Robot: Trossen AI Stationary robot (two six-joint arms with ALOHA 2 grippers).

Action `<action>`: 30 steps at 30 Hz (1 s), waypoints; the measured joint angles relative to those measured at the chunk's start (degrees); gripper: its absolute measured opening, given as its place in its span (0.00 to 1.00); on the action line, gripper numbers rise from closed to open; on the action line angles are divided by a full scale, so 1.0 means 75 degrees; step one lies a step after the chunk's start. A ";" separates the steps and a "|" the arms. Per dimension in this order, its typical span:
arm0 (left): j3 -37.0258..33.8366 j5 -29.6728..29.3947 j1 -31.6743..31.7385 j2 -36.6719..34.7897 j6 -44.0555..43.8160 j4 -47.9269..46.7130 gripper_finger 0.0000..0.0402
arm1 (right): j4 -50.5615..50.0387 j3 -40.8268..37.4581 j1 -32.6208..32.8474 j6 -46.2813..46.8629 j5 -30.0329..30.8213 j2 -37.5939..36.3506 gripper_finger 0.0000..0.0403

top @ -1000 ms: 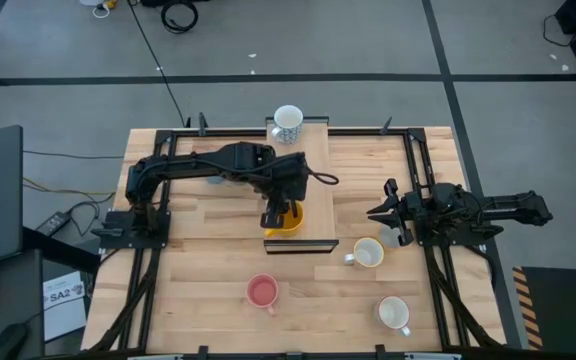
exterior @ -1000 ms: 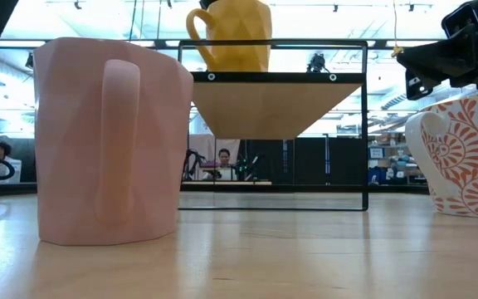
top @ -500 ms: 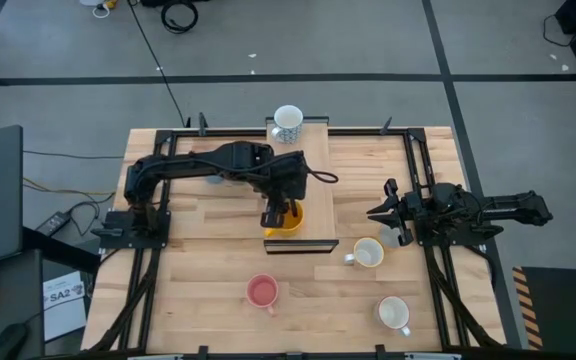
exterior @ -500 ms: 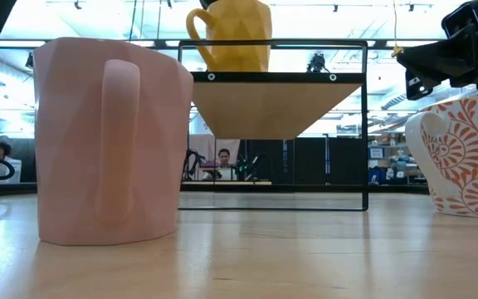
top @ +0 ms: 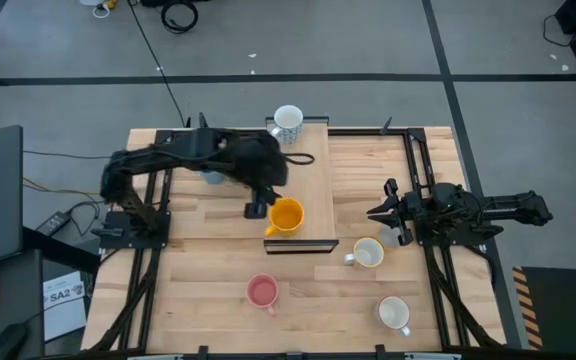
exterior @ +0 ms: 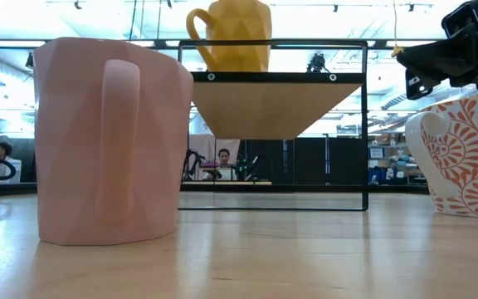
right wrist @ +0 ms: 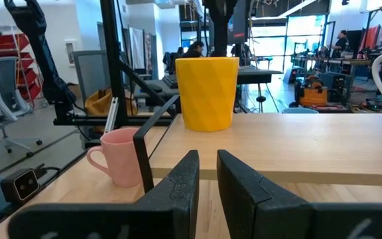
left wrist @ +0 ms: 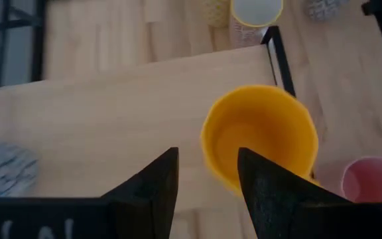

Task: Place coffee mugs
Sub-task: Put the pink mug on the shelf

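Left of centre in the high view, the left gripper (top: 257,208) hangs empty, fingers narrowly apart, just beside the orange mug (top: 286,216) on the raised wooden shelf (top: 313,180). At mid-right, the right gripper (top: 380,213) waits, nearly closed, empty.

A plain yellow mug (top: 286,215), a pink mug (top: 262,291), and an orange-swirl-patterned white mug (exterior: 463,158).

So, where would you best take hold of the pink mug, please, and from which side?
Grip the pink mug by its rim wall from straight above: it stands upright and open-mouthed, apart from the other mugs. Its handle points to the table's front edge, so pinch away from that.
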 joint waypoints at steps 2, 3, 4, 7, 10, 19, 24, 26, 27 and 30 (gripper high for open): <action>0.0000 -0.0224 0.0060 -0.0312 -0.0039 -0.0098 0.40 | 0.0003 0.0000 0.0001 0.0002 0.0000 -0.0001 0.15; 0.0000 -0.0333 0.0100 -0.0473 -0.0115 -0.0154 0.40 | 0.0003 0.0000 0.0000 0.0003 0.0002 0.0002 0.15; 0.0000 -0.0422 0.0148 -0.0649 -0.0229 -0.0189 0.40 | 0.0003 0.0000 0.0001 0.0003 0.0000 0.0002 0.15; 0.0000 -0.0533 0.0330 -0.1101 -0.0522 -0.0433 0.40 | 0.0003 0.0000 -0.0001 0.0003 0.0001 0.0002 0.15; 0.0000 -0.0548 0.0558 -0.1481 -0.0835 -0.0693 0.40 | 0.0006 0.0000 0.0001 0.0000 0.0000 0.0002 0.15; -0.0020 -0.0656 0.1206 -0.2159 -0.1033 -0.1596 0.40 | 0.0032 0.0000 0.0000 0.0001 0.0003 0.0002 0.15; -0.0026 -0.0794 0.1535 -0.2242 -0.1000 -0.1925 0.40 | 0.0018 0.0000 0.0001 0.0001 0.0003 0.0005 0.15; -0.0026 -0.0846 0.1679 -0.2263 -0.0986 -0.2065 0.40 | 0.0032 0.0000 -0.0001 0.0003 0.0003 0.0005 0.15; -0.0026 -0.0860 0.1747 -0.2269 -0.0959 -0.2100 0.40 | 0.0025 0.0000 0.0001 0.0003 0.0003 0.0005 0.15; -0.0026 -0.0863 0.1970 -0.2260 -0.0825 -0.2186 0.40 | 0.0026 0.0000 0.0000 0.0003 0.0003 0.0005 0.15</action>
